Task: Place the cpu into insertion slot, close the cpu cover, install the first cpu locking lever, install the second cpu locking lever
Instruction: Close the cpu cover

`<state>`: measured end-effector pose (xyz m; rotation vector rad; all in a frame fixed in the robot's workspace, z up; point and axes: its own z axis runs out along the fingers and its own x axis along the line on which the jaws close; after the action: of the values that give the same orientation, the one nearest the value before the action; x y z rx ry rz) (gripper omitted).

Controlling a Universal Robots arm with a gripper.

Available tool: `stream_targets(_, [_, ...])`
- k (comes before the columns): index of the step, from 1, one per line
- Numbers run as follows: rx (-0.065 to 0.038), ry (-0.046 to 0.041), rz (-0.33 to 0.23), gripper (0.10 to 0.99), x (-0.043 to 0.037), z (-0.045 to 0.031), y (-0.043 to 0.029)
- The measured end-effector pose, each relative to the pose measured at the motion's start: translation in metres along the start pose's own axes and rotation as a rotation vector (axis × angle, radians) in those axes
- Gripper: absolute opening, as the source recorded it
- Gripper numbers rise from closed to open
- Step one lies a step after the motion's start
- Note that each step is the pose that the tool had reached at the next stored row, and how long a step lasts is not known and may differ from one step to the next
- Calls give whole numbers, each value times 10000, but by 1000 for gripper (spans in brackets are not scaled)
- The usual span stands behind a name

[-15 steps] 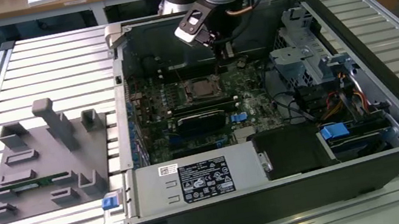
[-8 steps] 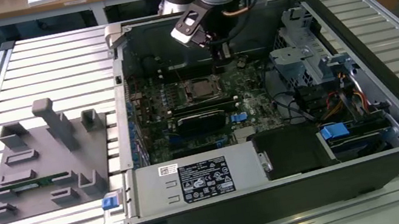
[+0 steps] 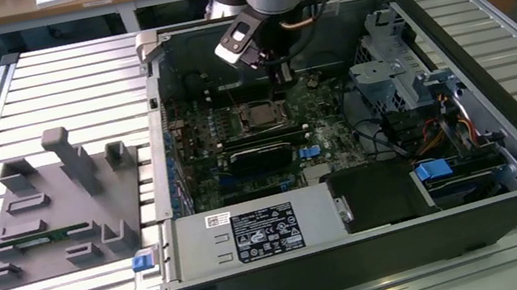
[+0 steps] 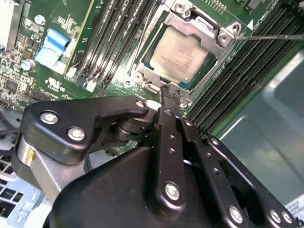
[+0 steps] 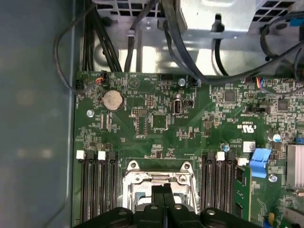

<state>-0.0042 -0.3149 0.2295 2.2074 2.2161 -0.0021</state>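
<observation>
Currently done: cpu seated, cover down.
Left: levers, one sticking out sideways.
Gripper: fingers together, empty, at cover edge.

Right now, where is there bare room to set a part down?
Bare table slats lie between the grey fixture and the far edge, and in front of the fixture. It is crowded inside the case around the cpu, near the gripper.
</observation>
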Motion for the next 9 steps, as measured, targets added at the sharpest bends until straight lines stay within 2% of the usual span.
stream_targets(9, [0, -1, 0, 110, -2, 15, -26])
